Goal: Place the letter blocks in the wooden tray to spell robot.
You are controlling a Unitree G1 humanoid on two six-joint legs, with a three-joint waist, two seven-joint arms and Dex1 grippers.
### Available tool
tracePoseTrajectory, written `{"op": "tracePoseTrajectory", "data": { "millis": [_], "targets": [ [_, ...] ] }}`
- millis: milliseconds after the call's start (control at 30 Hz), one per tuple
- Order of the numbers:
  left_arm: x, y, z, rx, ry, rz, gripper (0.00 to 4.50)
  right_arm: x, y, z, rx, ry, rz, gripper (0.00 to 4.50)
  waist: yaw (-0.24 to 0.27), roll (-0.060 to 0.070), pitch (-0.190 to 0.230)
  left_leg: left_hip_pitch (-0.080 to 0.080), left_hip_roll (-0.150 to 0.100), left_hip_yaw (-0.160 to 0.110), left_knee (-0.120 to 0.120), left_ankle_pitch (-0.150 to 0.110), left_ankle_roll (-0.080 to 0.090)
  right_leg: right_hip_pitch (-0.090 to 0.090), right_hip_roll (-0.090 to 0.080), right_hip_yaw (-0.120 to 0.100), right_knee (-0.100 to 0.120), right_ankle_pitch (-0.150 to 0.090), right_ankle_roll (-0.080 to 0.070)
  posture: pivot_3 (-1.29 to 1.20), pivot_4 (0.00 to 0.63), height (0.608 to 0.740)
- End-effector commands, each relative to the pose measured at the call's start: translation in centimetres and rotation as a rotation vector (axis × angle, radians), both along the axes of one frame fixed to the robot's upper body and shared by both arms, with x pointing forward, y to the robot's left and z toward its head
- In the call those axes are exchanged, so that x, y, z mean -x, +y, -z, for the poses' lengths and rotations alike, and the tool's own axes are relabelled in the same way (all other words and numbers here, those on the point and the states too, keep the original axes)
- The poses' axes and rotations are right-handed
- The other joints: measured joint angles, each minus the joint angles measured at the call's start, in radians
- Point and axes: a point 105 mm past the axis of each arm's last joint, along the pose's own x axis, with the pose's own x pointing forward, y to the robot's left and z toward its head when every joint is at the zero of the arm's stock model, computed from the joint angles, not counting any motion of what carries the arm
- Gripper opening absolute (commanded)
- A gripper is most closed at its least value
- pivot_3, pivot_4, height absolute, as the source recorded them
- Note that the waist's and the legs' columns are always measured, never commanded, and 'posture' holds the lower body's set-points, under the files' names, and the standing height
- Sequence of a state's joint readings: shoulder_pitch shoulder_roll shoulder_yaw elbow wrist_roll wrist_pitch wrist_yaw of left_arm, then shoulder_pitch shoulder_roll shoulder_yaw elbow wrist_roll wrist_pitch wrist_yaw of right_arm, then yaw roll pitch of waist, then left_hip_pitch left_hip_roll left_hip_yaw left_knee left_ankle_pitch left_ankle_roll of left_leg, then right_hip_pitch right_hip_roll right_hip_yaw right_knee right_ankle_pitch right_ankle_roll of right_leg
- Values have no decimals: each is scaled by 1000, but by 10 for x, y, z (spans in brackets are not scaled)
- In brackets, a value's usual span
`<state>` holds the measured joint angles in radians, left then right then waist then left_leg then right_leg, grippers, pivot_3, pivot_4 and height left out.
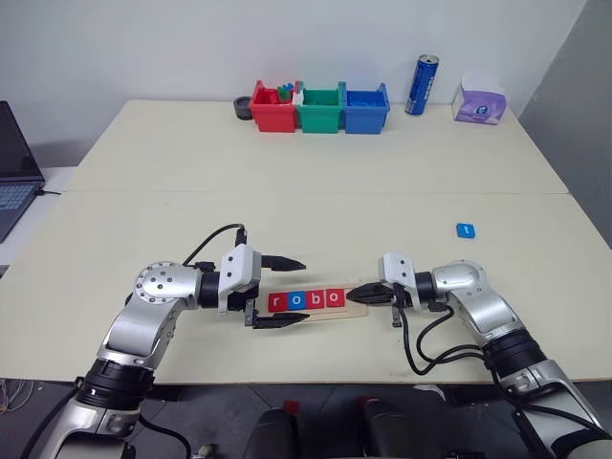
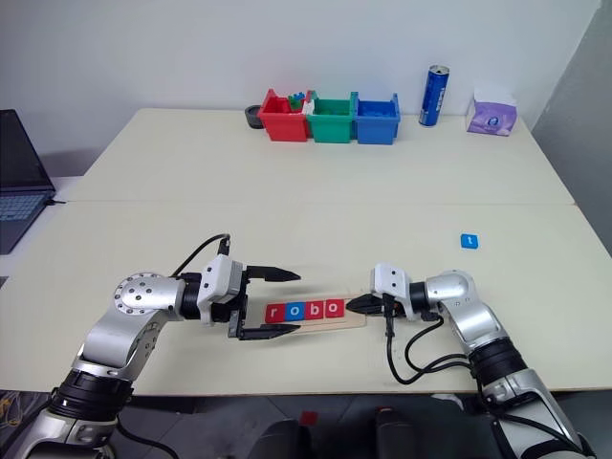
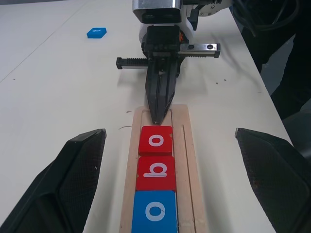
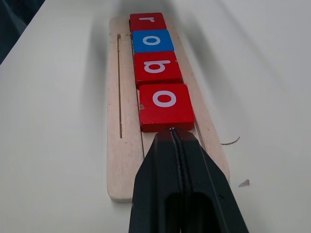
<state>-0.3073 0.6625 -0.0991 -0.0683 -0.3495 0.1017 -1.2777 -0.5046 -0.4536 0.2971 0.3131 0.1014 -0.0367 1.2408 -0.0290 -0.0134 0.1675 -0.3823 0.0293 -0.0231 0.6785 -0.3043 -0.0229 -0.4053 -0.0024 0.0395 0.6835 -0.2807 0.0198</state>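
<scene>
**Four blocks seated in tray; fifth block lying apart on table**

A pale cream table [image 1: 316, 163] is seen against a plain white wall, with a seam running across its width. Along the far edge are ranged a red bin [image 1: 273, 111], a green bin [image 1: 320, 112] and a blue bin [image 1: 366, 110], then a blue can [image 1: 421, 84] and a tissue box [image 1: 479, 100]. A laptop [image 1: 14, 167] is noted off the table's left side.

The wooden tray [image 1: 356, 305] lies near the front edge, its long axis running left to right between the two grippers. Four letter blocks are seated in its groove, touching edge to edge: red "r" [image 4: 147, 21], blue "o" [image 4: 152, 40], red "b" [image 4: 157, 68], red "o" [image 4: 165, 105]. The right end of the groove is unfilled. The blue "t" block [image 1: 465, 229] lies flat on the table, well apart to the right and farther back.

The left gripper [image 1: 282, 292] is held wide open about the tray's left end, one finger behind it and one in front, nothing grasped. The right gripper [image 1: 356, 294] is closed tight on nothing, its tip pointed along the tray, over the bare right end, just beside the last block.
</scene>
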Motion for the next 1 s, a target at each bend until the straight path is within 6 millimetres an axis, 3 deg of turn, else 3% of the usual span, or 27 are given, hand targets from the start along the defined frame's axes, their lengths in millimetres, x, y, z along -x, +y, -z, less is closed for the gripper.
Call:
{"op": "tracePoseTrajectory", "data": {
  "millis": [33, 433, 667, 867, 1000],
  "targets": [
    [1, 0, -8, 10, -32, 9, 4500, -2, 3, -5, 0, -32, -20, 37, 0, 0, 0, 0, 0, 0, 0, 0, 0, 0, 0, 0, 0, 0, 0, 0, 150, 740],
    [-1, 0, -9, 9, -39, 7, 4500, -3, 12, -6, -23, -39, -29, 37, 0, 0, 0, 0, 0, 0, 0, 0, 0, 0, 0, 0, 0, 0, 0, 0, 150, 740],
    [-1, -1, -10, 10, -42, 10, 4500, -5, 5, -10, -23, -44, -16, 37, 0, 0, 0, 0, 0, 0, 0, 0, 0, 0, 0, 0, 0, 0, 0, 0, 150, 740],
    [-1, -2, -14, 17, -49, 10, 4500, -1, -11, -35, -35, -71, 14, 37, 1, 0, 0, 0, 0, 0, 0, 0, 0, 0, -1, 0, 0, 0, 0, 0, 150, 740],
    [-3, -7, -19, 49, -56, 0, 4500, 5, -31, -57, -75, -54, 127, 37, 3, 0, 0, -1, 0, 0, 0, 0, 0, 0, -1, 0, 0, 0, 0, 0, 150, 740]
  ]
}}
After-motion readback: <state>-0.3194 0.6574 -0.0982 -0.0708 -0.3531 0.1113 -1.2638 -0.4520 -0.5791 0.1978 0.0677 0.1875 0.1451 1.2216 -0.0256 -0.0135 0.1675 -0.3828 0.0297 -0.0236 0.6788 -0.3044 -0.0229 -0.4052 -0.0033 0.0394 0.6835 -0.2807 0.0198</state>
